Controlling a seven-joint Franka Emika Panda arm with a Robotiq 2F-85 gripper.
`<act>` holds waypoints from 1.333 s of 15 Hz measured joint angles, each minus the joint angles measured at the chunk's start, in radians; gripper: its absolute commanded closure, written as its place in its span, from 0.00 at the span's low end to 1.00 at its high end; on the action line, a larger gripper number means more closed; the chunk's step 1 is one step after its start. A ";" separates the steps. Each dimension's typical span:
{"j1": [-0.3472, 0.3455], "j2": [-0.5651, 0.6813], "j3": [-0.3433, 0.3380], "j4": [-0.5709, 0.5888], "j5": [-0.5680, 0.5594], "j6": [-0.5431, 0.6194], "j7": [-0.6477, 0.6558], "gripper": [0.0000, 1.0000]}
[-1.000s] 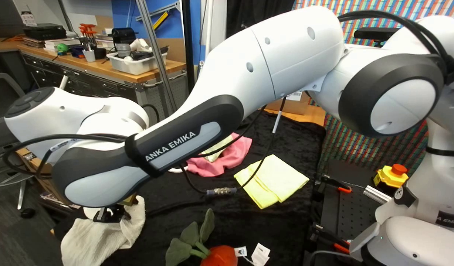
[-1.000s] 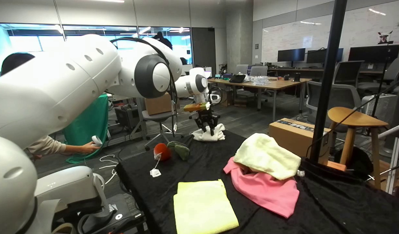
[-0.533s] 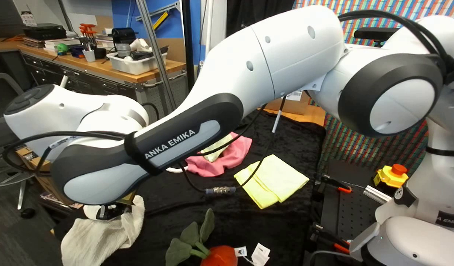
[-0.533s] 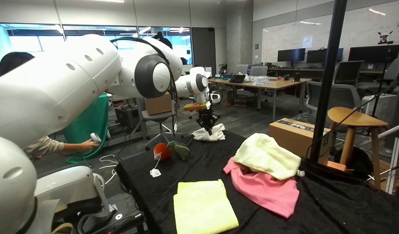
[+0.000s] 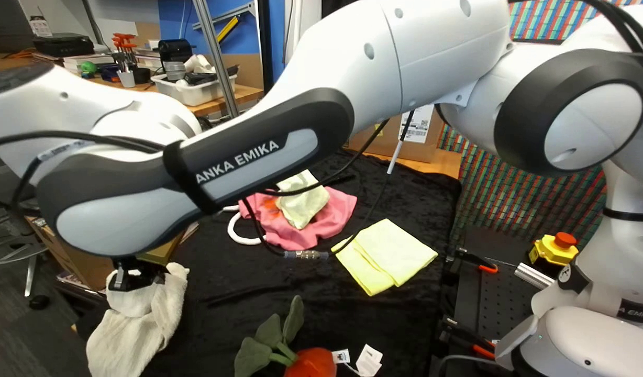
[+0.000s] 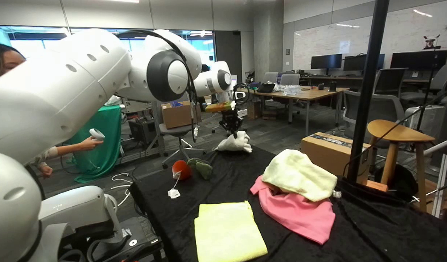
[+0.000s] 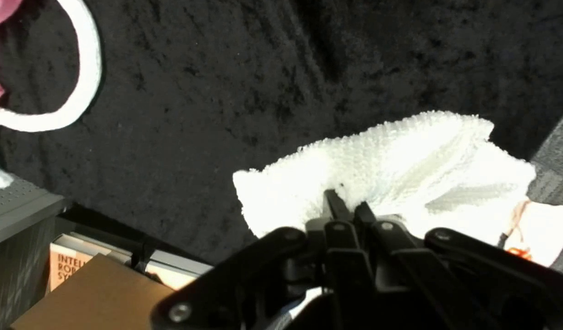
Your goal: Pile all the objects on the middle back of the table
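My gripper (image 7: 349, 201) is shut on the white towel (image 7: 391, 156), whose fold is pinched between the fingertips. In both exterior views the white towel (image 5: 135, 335) (image 6: 235, 143) is bunched up under the gripper (image 6: 234, 134), its lower part still at the table's end. A plush red vegetable with green leaves (image 5: 311, 363) (image 6: 181, 170) lies nearby. A folded yellow cloth (image 5: 389, 256) (image 6: 227, 233) lies flat. A pink cloth (image 5: 334, 214) (image 6: 303, 214) lies crumpled with a pale yellow cloth (image 5: 303, 207) (image 6: 300, 173) on top.
The black-covered table (image 6: 223, 189) ends close to the white towel. A white loop (image 5: 235, 230) (image 7: 89, 59) sticks out from the pink cloth. A black pole (image 6: 365, 91) and a cardboard box (image 6: 329, 153) stand beyond the table. A cable connector (image 5: 307, 255) hangs from the arm.
My gripper has closed on the white towel and risen, pulling its middle up. The arm has lifted. The other cloths and the plush vegetable have not moved.
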 measured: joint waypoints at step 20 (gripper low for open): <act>-0.360 -0.729 0.037 -0.745 0.216 0.278 -0.125 0.96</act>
